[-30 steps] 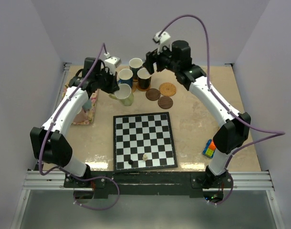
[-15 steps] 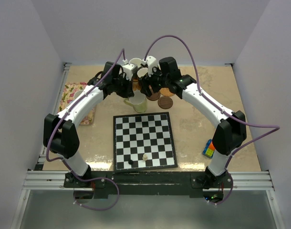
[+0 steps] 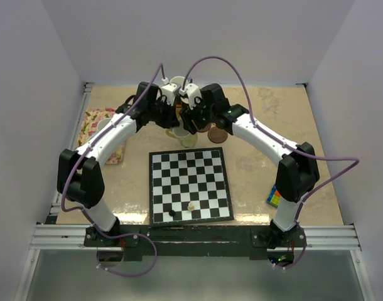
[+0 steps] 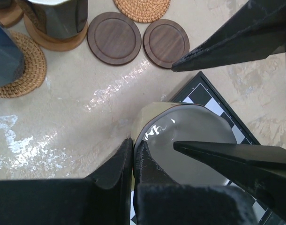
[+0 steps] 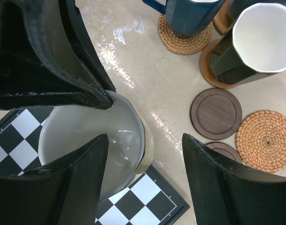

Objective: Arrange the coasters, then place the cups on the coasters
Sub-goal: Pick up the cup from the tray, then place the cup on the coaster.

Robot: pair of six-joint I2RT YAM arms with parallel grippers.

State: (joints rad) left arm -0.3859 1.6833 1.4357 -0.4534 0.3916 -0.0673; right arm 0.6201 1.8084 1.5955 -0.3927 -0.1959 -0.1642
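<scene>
From above, the arms [image 3: 254,128] cover most of the cups [image 3: 178,82], and you get only a slice of the green cup [image 3: 185,139]. The right arm also hides part of the coloured block [image 3: 273,198]. The chess pieces [image 3: 191,205] are too small to name. At the left wrist, the black cup [image 4: 63,18] and blue cup [image 4: 4,56] run off the edge. At the right wrist, a finger [image 5: 222,187] covers part of one wooden coaster [image 5: 223,148].

2 dark coasters [image 4: 114,37] beyond pale green cup [image 4: 190,140] — rim in left gripper [image 4: 133,152]
</scene>
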